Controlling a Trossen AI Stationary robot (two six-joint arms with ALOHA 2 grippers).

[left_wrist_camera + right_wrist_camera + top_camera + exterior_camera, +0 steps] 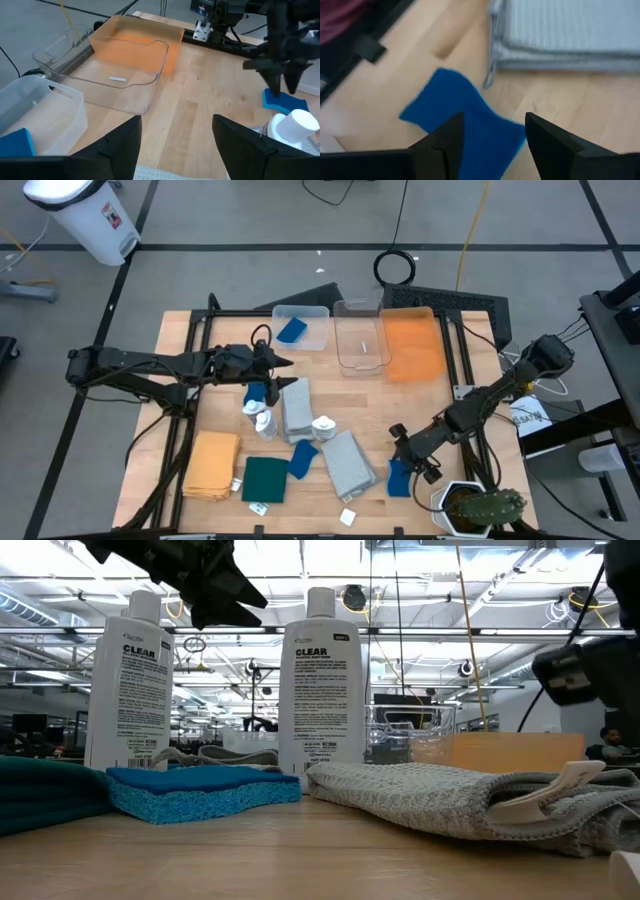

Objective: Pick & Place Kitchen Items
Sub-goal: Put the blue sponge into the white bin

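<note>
Here the open right pincer (403, 455) hovers over a blue cloth piece (399, 478), beside a grey folded cloth (347, 461).

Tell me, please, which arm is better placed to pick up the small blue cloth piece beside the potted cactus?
The right. Its hand hangs open directly over that small blue cloth piece, while the left hand is far across the table near the clear bins.

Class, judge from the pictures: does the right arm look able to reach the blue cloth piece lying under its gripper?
Probably yes: the right gripper hangs open directly over the blue cloth piece, nothing between them.
</note>
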